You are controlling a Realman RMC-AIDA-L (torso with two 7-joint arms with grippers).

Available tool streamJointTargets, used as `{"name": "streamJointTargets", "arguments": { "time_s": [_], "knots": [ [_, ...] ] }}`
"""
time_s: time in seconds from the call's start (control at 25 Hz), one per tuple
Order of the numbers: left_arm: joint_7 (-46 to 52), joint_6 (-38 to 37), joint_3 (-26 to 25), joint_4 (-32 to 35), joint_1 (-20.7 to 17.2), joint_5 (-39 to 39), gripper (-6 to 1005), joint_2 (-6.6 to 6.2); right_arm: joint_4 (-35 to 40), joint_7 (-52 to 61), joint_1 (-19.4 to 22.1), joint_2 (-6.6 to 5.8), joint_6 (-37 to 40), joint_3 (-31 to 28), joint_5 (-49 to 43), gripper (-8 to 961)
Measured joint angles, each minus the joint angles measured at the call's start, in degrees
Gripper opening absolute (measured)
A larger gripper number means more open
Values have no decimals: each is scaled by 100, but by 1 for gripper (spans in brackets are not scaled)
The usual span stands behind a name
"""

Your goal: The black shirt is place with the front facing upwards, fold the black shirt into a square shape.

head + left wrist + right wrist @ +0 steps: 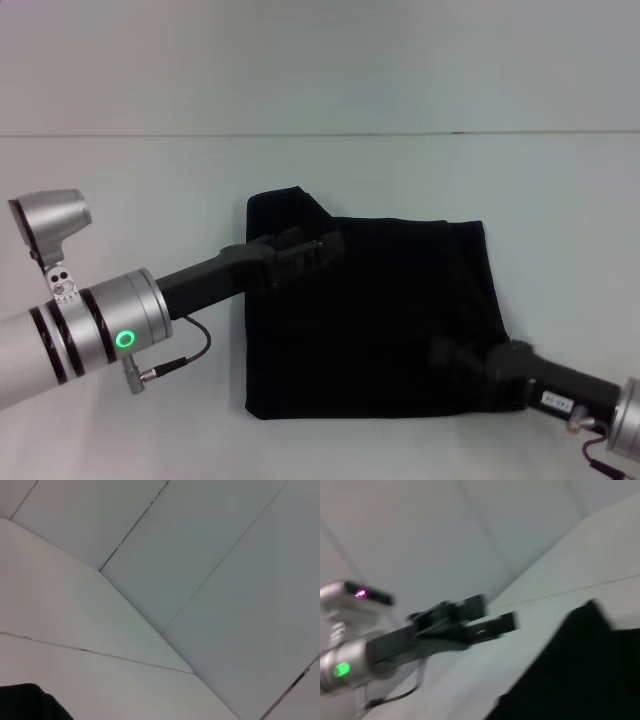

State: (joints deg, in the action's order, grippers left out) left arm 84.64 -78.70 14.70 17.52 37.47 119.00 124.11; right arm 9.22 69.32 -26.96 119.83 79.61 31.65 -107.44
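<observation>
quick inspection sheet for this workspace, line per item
surface: white table, seam line across the far side
job's things: black shirt partly folded, roughly rectangular, one flap sticking out at its far left corner; lettering not visible
clutter: nothing seen
grippers: left gripper over the shirt's far left part; right gripper over its near right part
cables: thin black cable looped under the left wrist
surroundings: plain white wall

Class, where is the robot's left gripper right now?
In the head view, the left gripper reaches in from the left, over the upper left part of the black shirt lying on the white table.
</observation>
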Motion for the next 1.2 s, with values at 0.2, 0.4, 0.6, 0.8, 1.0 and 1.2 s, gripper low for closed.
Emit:
{"name": "streamJointTargets", "arguments": {
  "time_s": [0.2, 0.4, 0.6, 0.8, 1.0, 1.2],
  "knots": [
    [-1, 51, 7, -68, 19, -6, 891, 1, -66, -179, 137, 19, -359, -194, 348, -1],
    [18, 57, -4, -75, 19, -9, 891, 1, -252, -403, 233, 31, -716, -220, 845, -1],
    [29, 57, -10, -75, 12, -12, 891, -5, -398, -594, 409, 31, -917, -278, 1289, 0],
    [22, 104, -12, -73, 16, -18, 891, -4, -367, -1116, 553, 7, 501, -90, 1080, 0],
    [0, 163, -12, -76, -21, -72, 891, 4, -301, -1100, 409, 10, 331, 247, 374, 0],
    [-12, 262, 13, -132, -2, -82, 891, 11, -550, -1083, 120, 38, -526, 224, 355, -1]
  ]
}}
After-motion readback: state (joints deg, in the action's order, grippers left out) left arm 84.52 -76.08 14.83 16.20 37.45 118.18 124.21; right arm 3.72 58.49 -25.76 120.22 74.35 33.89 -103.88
